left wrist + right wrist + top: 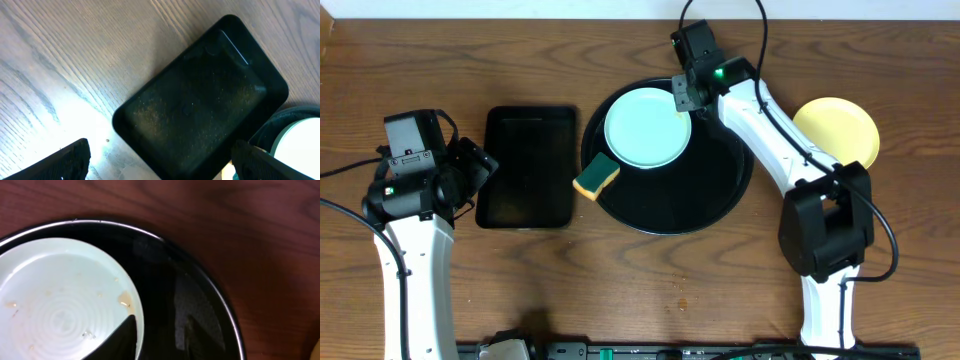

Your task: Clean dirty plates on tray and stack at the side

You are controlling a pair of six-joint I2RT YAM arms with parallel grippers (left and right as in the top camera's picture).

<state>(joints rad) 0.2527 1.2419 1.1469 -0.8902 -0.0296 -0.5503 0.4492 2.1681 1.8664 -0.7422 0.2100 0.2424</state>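
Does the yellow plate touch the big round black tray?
Apart. The overhead view shows the yellow plate lying right of the tray, with bare table and the right arm between their rims.

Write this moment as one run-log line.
left gripper open | right gripper at mint plate rim, grip unclear | plate on round tray | yellow plate on table

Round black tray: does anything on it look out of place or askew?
The yellow-green sponge straddles the rim of the tray at an angle, half off it. The mint plate shows small brown smears.
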